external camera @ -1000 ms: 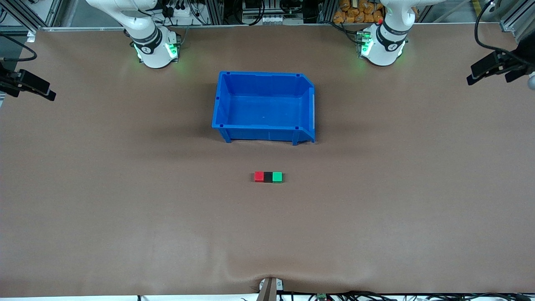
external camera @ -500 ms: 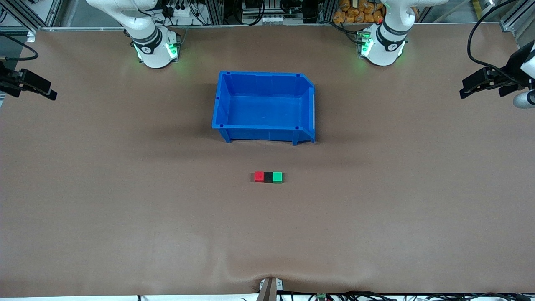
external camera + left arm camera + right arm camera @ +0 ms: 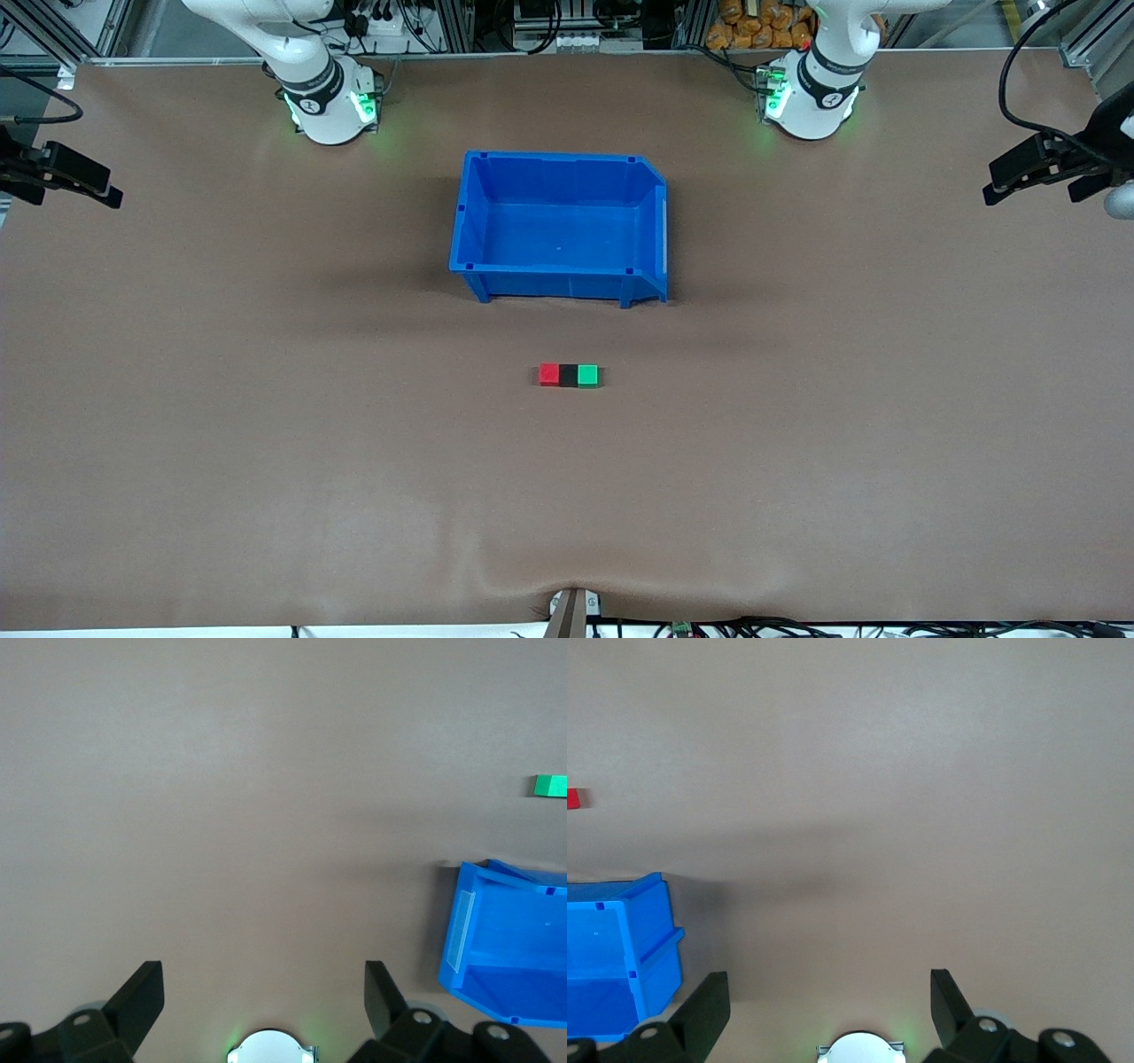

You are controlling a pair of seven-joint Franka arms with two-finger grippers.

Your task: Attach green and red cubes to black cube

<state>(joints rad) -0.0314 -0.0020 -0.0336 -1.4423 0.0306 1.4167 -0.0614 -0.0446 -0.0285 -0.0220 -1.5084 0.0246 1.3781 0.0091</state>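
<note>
- I saw the right gripper (image 3: 113,197) hanging over the bench (image 3: 266,443) edge at the right arm's end, fingers spread wide with nothing between them.
- The blue bin (image 3: 651,230) sat mid-bench between the two arm bases.
- The red cube (image 3: 549,374), black cube (image 3: 568,375) and green cube (image 3: 587,375) lay in one touching row, nearer the front camera than the bin; red toward the right arm's end, black between, green toward the left arm's end.
- The left gripper (image 3: 994,193) hung over the bench edge at the left arm's end, also spread and empty.
- Both grippers were well apart from the cubes.
</note>
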